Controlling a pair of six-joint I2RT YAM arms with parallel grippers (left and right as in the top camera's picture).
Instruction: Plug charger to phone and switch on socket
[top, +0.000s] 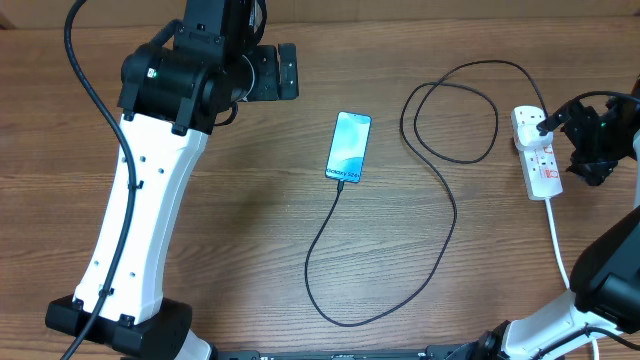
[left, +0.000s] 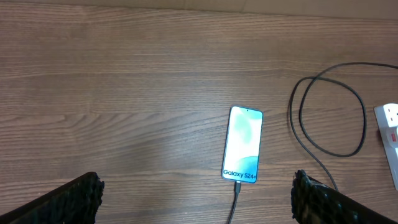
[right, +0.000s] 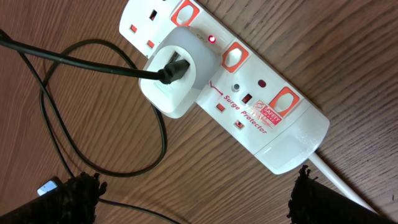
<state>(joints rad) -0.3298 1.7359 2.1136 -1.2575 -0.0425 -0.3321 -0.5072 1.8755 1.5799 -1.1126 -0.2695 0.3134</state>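
Observation:
The phone (top: 348, 146) lies flat mid-table, its blue screen lit and reading "Galaxy S24+" (left: 242, 144). The charger cable's tip (left: 237, 185) sits in the phone's bottom edge. From there the black cable (top: 440, 190) loops right to a white adapter (right: 177, 71) plugged into the socket (right: 249, 93). A small red light (right: 212, 39) glows beside that adapter. My left gripper (left: 199, 202) hovers open to the left of the phone, holding nothing. My right gripper (right: 193, 199) hangs open near the socket, also holding nothing.
The socket's thick white cord (top: 558, 240) runs toward the table's near right edge. The left arm's white link (top: 140, 200) stretches across the left side. Slack cable coils (top: 450, 110) lie between the phone and the socket (top: 537, 150).

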